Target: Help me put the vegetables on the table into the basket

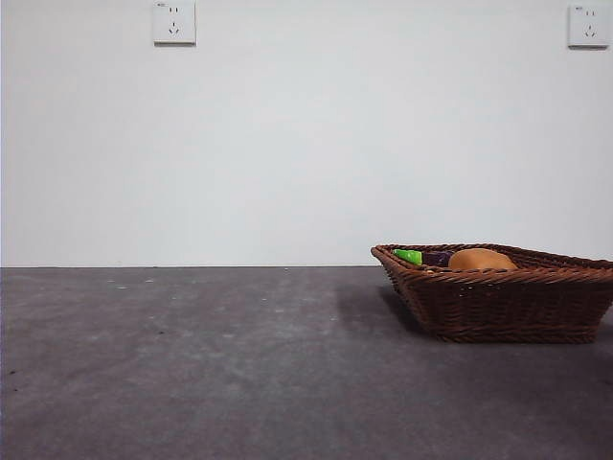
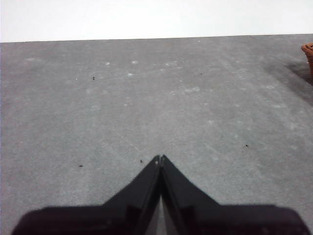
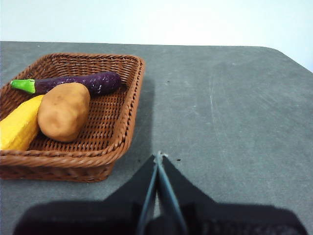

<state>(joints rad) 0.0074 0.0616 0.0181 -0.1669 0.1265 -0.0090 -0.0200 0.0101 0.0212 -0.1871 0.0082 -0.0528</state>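
The reddish-brown wicker basket stands on the dark grey table at the right of the front view. Inside it lie the orange-brown potato, the yellow corn cob and the purple eggplant with its green cap. My right gripper is shut and empty, over bare table beside the basket. My left gripper is shut and empty over bare table, with only the basket's edge showing far off. Neither arm appears in the front view.
A white wall with two power sockets rises behind the table. The table's rounded corner shows in the right wrist view.
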